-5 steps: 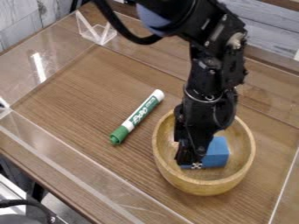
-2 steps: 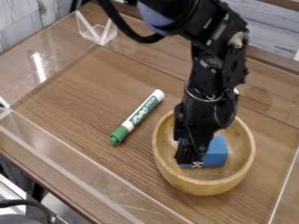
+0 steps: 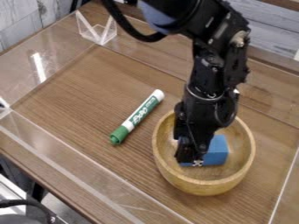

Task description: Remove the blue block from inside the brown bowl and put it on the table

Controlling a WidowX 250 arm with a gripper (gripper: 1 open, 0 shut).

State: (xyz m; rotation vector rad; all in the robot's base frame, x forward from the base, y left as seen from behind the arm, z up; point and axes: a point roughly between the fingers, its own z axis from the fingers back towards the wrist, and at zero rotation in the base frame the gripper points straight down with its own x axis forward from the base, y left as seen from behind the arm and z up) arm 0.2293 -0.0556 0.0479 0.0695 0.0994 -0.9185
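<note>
Slight arm [image 3: 218, 52] shift above brown bowl [image 3: 201, 187]

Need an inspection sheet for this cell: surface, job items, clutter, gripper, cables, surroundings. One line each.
Surface: brown wood-grain table, low clear walls at its edge.
Blue block: inside the brown bowl, at the gripper's fingers; grip not confirmed.
Brown bowl: upright on the table.
Clutter: green-and-white marker lying left of the bowl in the picture.
Gripper: black, reaching down into the bowl; fingertips overlap in view, opening unclear.
Cables: black cable looping beside the arm; another dark one at the lower-left corner.
Surroundings: clear plastic piece near the far edge; no people seen.
</note>
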